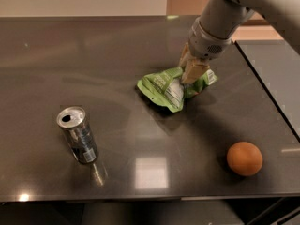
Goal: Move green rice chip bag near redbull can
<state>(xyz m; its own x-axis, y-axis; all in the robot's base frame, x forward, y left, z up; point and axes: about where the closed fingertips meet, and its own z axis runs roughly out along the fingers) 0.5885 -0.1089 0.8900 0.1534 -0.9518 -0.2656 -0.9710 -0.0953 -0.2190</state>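
The green rice chip bag (164, 88) is crumpled lime green with a white label panel and sits right of the table's middle. My gripper (191, 73) comes down from the upper right, and its tan fingers (196, 68) are pinched on the bag's right part. The redbull can (78, 135) stands upright at the front left, with its silver pull-tab top showing. It is well apart from the bag and the gripper.
An orange (244, 158) lies at the front right of the dark glossy table (93, 60). A seam to a second surface (269, 97) runs down the right side. The table's front edge is close below the can and the orange.
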